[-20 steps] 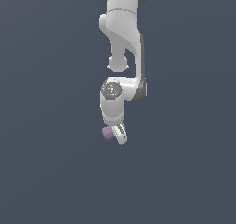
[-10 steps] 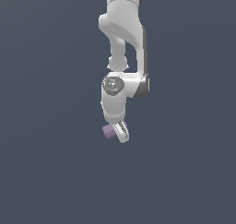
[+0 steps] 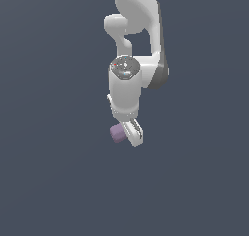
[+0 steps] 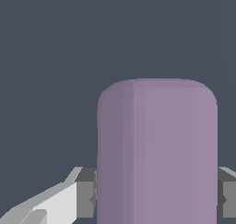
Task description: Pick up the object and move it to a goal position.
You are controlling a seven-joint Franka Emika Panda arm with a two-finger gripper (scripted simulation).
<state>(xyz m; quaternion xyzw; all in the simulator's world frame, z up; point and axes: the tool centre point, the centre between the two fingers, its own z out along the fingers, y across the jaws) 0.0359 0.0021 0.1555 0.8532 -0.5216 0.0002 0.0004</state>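
Plain dark slate background, white arm (image 3: 133,45) reaching down, pincer (image 3: 127,133) clamped on the mauve block (image 3: 116,133), grey pads (image 4: 86,193) touching both its sides.

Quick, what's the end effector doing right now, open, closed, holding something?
End effector: closed on the mauve block, pads against both its sides.

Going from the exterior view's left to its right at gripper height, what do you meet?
Bare dark background, then the mauve block, then the white gripper holding it, then bare background again.
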